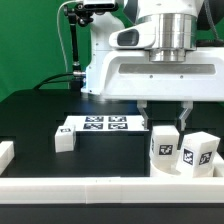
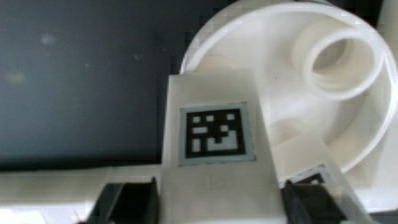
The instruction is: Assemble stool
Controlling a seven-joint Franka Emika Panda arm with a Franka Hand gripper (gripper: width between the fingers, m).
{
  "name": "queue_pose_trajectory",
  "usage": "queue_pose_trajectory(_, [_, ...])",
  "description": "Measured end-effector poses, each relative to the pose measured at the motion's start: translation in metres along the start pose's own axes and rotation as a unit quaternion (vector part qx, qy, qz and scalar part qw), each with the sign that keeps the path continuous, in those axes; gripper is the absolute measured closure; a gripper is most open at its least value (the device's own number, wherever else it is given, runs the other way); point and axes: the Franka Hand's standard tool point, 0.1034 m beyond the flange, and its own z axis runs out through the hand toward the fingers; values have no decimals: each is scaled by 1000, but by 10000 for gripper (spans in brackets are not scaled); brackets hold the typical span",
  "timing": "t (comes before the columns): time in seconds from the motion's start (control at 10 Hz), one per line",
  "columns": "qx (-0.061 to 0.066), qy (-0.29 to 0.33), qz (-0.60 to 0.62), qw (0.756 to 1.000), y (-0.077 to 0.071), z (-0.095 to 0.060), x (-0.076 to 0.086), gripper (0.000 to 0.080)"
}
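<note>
My gripper [image 2: 219, 205] is shut on a white stool leg [image 2: 214, 110] with a square tag on its face; a dark finger [image 2: 125, 202] presses on each side of it. Past the leg's end lies the round rimmed seat disc [image 2: 267, 45] with a round socket in it. In the exterior view the gripper [image 1: 167, 120] hangs over the disc [image 1: 185, 172] at the exterior view's right. The held leg [image 1: 163, 145] stands upright there, and a second tagged leg [image 1: 197, 152] stands beside it. A third white leg [image 1: 65, 138] rests on the black table by the marker board.
The marker board [image 1: 97, 124] lies flat near the table's middle. A long white rail [image 1: 100, 186] runs along the front edge, and another white rail piece [image 1: 5, 153] sits at the exterior view's left. The robot's white base [image 1: 150, 75] stands behind.
</note>
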Motion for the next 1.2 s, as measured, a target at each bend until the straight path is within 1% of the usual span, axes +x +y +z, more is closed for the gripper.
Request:
queue_pose_trajectory(0.3, [6, -1, 106, 994, 1, 0, 0, 459])
queue_pose_trajectory(0.4, [8, -2, 123, 992, 1, -1, 0, 459])
queue_pose_trajectory(0.5, [11, -3, 170, 985, 0, -1, 0, 459])
queue_pose_trajectory(0.6, [13, -6, 240, 971, -1, -1, -3, 459])
queue_pose_trajectory(0.8, [15, -5, 313, 949, -1, -1, -4, 459])
queue_pose_trajectory(1.0, [22, -10, 402, 915, -1, -1, -4, 459])
queue_pose_trajectory(1.2, [26, -15, 476, 879, -2, -2, -4, 459])
